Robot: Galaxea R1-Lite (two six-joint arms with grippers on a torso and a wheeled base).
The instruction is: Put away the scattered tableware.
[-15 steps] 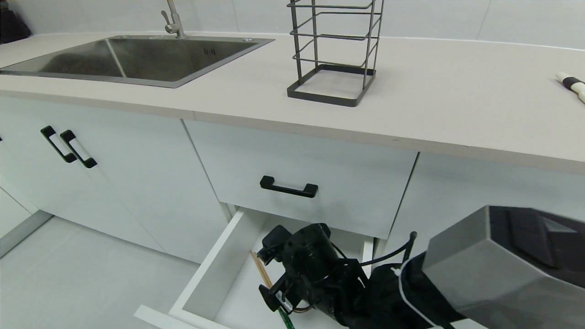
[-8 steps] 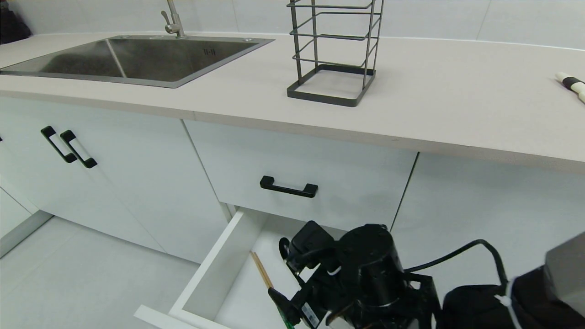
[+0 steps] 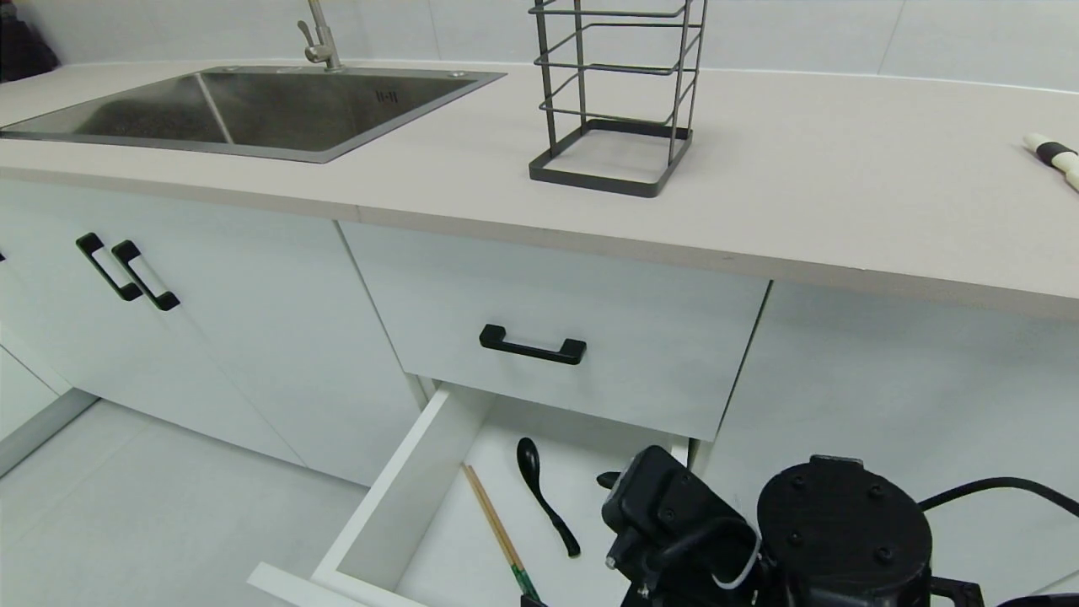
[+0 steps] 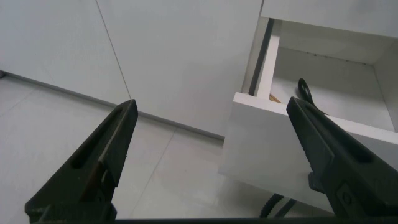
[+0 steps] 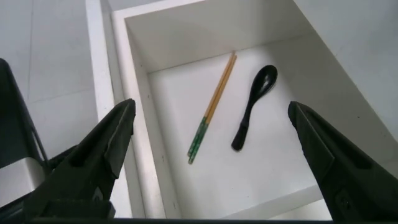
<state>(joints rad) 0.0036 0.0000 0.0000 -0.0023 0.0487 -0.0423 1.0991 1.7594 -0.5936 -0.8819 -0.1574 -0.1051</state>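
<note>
Right gripper point(image 5: 210, 109) hangs over the open drawer point(image 3: 396, 497), its fingers spread wide and holding nothing. Below it a black spoon point(image 3: 544, 497) and a pair of wooden chopsticks point(image 3: 497, 531) with green tips lie flat on the drawer's white bottom. They run lengthwise, side by side and just apart. I judge both as already put away. The drawer stands pulled out, low in the middle of the head view, probably so that more can go in.

Left gripper point(image 4: 210, 102) is also spread wide and empty. It sits beside the drawer's front corner, above the pale tiled floor, and touches nothing.

Above the open drawer is a shut one with a black handle point(image 3: 533, 344). Over both runs a beige countertop point(image 3: 801, 194). A dark wire rack point(image 3: 615, 93) stands upright at upper middle, and a steel sink point(image 3: 253, 105) with its tap point(image 3: 319, 38) is at upper left. At the far right edge of the counter lies a white item with a black band point(image 3: 1054, 156). It may be another piece of tableware, but too little of it shows to say. White cabinet doors with paired black handles point(image 3: 126, 270) fill the left.
</note>
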